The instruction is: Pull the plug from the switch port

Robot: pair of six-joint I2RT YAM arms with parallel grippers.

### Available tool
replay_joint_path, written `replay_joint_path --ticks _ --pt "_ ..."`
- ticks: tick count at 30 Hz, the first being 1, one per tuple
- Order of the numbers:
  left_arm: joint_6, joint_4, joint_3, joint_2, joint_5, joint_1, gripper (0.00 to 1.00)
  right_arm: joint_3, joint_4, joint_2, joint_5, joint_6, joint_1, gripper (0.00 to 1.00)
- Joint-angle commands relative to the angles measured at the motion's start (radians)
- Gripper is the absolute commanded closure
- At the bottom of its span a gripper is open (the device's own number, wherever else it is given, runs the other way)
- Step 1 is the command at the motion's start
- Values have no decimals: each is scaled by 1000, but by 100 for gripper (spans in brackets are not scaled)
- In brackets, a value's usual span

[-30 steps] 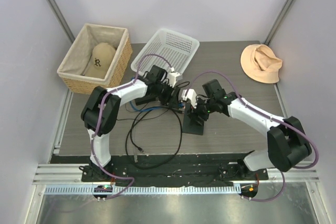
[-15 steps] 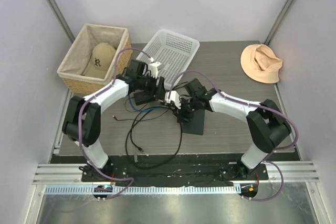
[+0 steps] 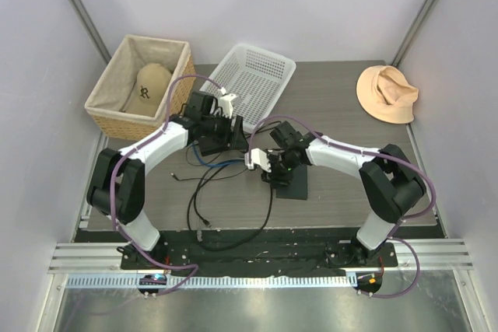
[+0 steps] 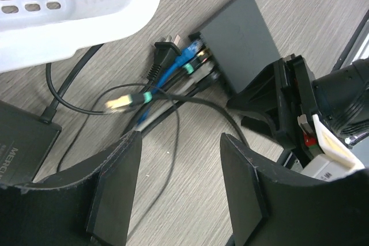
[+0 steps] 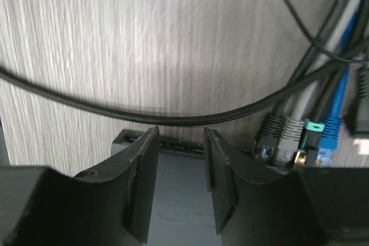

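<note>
The flat black switch [image 3: 296,184] lies mid-table and also shows in the left wrist view [image 4: 242,33]. Several plugs sit in its narrow edge, among them a blue one [image 4: 187,56] and a green-collared one [image 5: 312,133]. The ports [image 5: 180,147] left of them are bare. A yellow-tipped plug with a green collar [image 4: 122,103] lies loose on the table, apart from the switch. My left gripper [image 4: 180,142] [image 3: 226,131] is open and empty above the cables. My right gripper [image 5: 180,136] [image 3: 270,167] is open over the switch's top, at the port edge, holding nothing.
A black adapter brick [image 4: 23,142] lies beside the left gripper. A white plastic basket [image 3: 250,75] stands just behind. A wicker basket with a cap [image 3: 140,87] is at the back left, a tan hat [image 3: 387,92] at the back right. Black cables [image 3: 226,196] loop toward the front.
My left gripper has drawn back to the left, away from the switch. My right gripper has moved left and nearer along the switch. The switch has shifted slightly.
</note>
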Motion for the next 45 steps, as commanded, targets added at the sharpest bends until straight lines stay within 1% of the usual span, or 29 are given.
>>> replay_joint_path --ticks 1,6,10,12,13,14,16,17,19,20,25,26,32,34,36,37,38,40,41,42,44,45 --pt "-23 42 13 4 36 -1 39 -41 -121 -53 103 -111 -11 58" --pt "-22 36 14 19 64 -7 39 -58 -143 -78 138 -142 -49 58" --pt "-11 31 -10 10 51 -20 39 -50 -143 -87 129 -118 -100 58" --pt "-3 28 -22 4 41 -25 39 -11 -164 -94 87 -82 -120 52" --pt "-2 27 -24 1 42 -27 39 11 -175 -99 62 -18 -136 48" --pt "0 22 -27 -2 41 -27 39 31 -186 -105 7 10 -140 41" --pt "10 16 -26 -4 33 -27 39 69 -200 -104 -36 63 -140 37" --pt "13 11 -23 -4 31 -27 39 74 -194 -98 -53 117 -138 35" --pt "18 8 -16 -1 30 -28 39 62 -125 -87 -35 185 -138 34" --pt "18 1 -13 -1 27 -27 39 57 -106 -76 -21 224 -138 33" --pt "36 -16 -7 -16 13 -27 38 42 -82 -33 -15 229 -138 34" --pt "39 -18 -10 -19 5 -25 38 39 -56 -29 -10 258 -138 34" --pt "69 -36 -13 -48 -25 -25 37 26 47 22 103 334 -138 35" --pt "79 -45 -13 -53 -33 -27 37 29 46 37 105 326 -138 37" --pt "87 -50 -13 -58 -41 -25 36 31 37 60 99 321 -134 44" --pt "92 -50 -12 -58 -44 -25 36 39 21 68 94 321 -131 49" --pt "93 -55 -10 -58 -50 -24 36 43 14 71 88 320 -121 58" --pt "107 -65 -4 -64 -53 -20 36 71 -19 56 59 314 -112 65" --pt "110 -73 -1 -67 -56 -13 36 85 -31 50 53 311 -100 72" --pt "113 -76 -1 -70 -59 -8 36 101 -55 39 48 311 -95 76" --pt "124 -85 5 -78 -65 12 36 164 -82 34 36 318 -89 83" --pt "125 -88 7 -82 -70 19 36 192 -112 34 30 330 -86 85"
